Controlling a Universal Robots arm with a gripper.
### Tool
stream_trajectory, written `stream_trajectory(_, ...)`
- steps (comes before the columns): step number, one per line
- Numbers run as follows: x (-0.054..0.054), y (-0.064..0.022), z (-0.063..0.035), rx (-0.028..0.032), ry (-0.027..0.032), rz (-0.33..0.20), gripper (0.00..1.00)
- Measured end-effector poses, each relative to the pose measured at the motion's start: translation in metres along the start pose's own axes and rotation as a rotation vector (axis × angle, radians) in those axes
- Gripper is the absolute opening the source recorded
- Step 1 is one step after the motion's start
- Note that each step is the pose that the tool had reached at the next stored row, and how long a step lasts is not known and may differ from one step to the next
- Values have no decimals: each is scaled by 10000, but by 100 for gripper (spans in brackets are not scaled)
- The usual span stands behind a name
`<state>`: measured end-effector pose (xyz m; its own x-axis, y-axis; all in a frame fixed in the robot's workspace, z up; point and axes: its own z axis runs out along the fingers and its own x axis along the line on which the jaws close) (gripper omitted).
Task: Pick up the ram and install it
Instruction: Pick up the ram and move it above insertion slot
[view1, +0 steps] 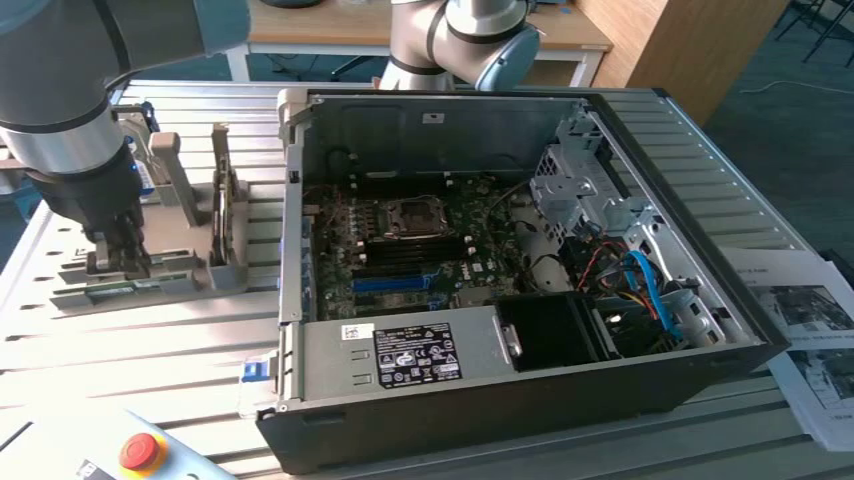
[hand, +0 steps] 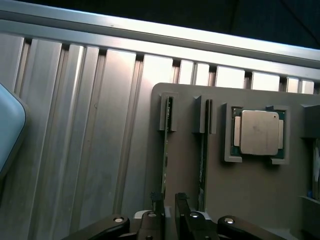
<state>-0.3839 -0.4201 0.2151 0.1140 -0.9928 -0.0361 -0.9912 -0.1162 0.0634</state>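
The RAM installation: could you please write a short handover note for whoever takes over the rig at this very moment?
Gripper: open, holding nothing, low over the grey plastic parts holder. Its fingers appear to stand either side of the middle of the thin green RAM stick.
Things: that stick stands on edge in its slot. A second green stick stands in the next slot, and the square silver CPU chip lies in a recess beside them. The open black computer case sits to the exterior view's right of the holder.
Done: gripper positioned at the stick.
Left: the pick-up and the install.
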Motion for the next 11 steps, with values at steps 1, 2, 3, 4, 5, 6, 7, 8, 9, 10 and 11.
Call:
stream_trajectory(1, 0, 0, 0, 11, 3, -34, 24)
stream_trajectory(2, 0, 0, 0, 22, 8, -76, 24)
stream_trajectory(3, 0, 0, 0, 31, 12, -112, 24)
stream_trajectory(4, 0, 1, 0, 36, 13, -139, 24)
stream_trajectory(5, 0, 2, 0, 37, 15, -150, 24)
stream_trajectory(6, -1, 5, 1, 40, 15, -154, 24)
stream_trajectory(7, -2, 11, 2, 45, 16, -159, 24)
stream_trajectory(8, -3, 16, 2, 55, 17, -162, 24)
stream_trajectory(9, -2, 19, 1, 63, 19, -164, 24)
stream_trajectory(10, -2, 20, 1, 69, 20, -165, 24)
stream_trajectory(11, -2, 20, 2, 71, 20, -166, 24)
